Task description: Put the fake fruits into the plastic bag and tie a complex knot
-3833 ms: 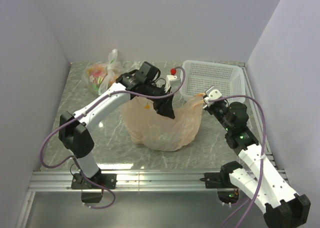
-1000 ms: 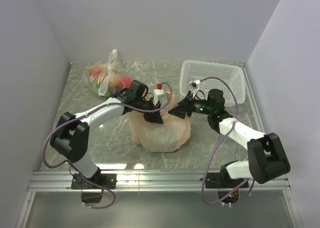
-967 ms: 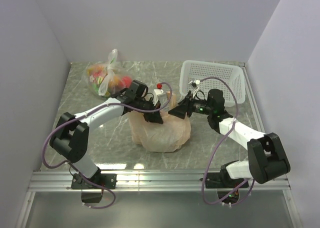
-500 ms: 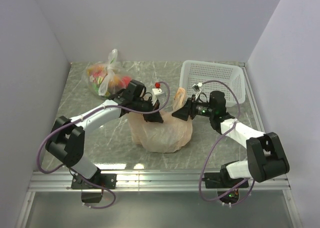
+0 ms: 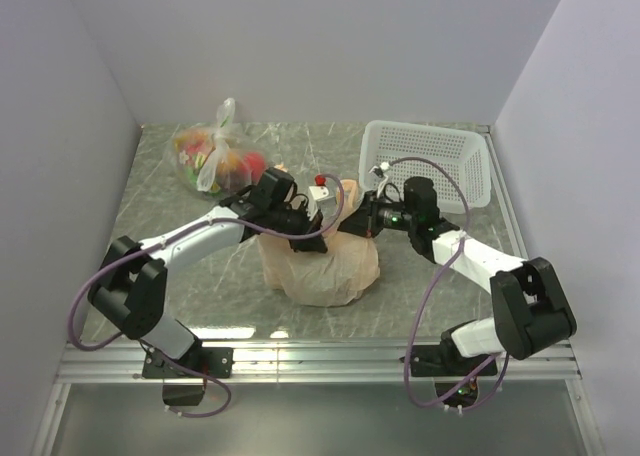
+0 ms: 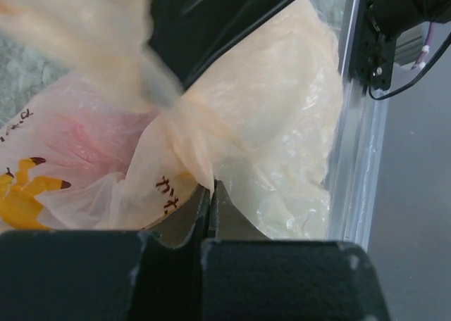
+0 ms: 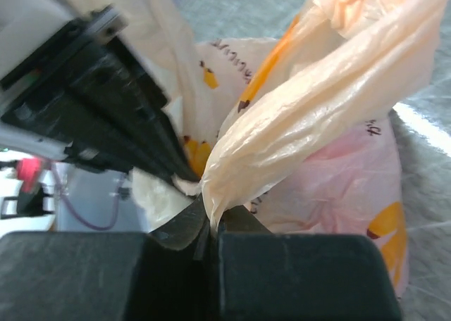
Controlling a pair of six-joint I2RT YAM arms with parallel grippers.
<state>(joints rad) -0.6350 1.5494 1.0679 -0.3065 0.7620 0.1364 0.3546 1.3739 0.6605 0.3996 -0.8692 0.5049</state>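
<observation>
As both of our arms reach in over the middle of the table (image 5: 220,288), we find the plastic bag (image 5: 322,268) sitting between them as a crumpled peach-orange heap. It lies near the front of the white basket (image 5: 460,156) and well apart from the clear bag (image 5: 212,154) of mixed fruits at the far left. Our left gripper (image 5: 312,238) is down at the top of the heap, and from its wrist camera we see its fingers (image 6: 180,226) pressed together with a fold of the thin film pinched between them. Our right gripper (image 5: 355,221) comes in from the basket side; its wrist view shows the jaws clamped on a twisted, rope-like strand of the same bag, which rises up and to the right out of the grip. Both grippers sit just beside each other over the bag's gathered top. Yellow printed marks and dark lettering show on the film, and a pinkish blush shows through it, though we cannot tell what lies inside.
</observation>
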